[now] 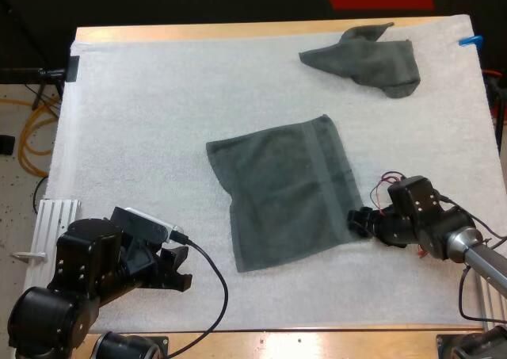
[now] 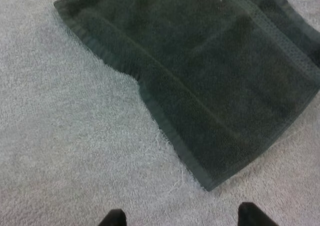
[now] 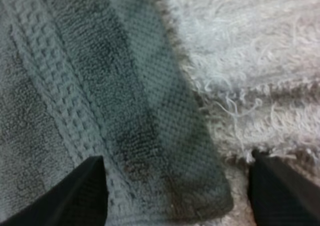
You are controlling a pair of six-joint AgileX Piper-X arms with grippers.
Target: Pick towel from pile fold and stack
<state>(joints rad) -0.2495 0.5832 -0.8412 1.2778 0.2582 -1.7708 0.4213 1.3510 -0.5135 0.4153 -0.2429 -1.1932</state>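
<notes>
1. The left arm (image 1: 75, 284) sits at the near left, held well above the table.
2. The left gripper (image 1: 182, 267) points to the right. Its fingers (image 2: 114, 219) stand wide apart and hold nothing.
3. The right arm (image 1: 467, 252) comes in from the near right.
4. The right gripper (image 1: 356, 223) points left, low down. Its fingers (image 3: 80, 193) stand apart too.

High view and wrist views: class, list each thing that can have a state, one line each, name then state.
Flat towel: spread out flat.
Crumpled towel: bunched up, lying at the far right.
Left gripper: open, holding nothing.
Right gripper: open, fingers astride the flat towel's edge.
</notes>
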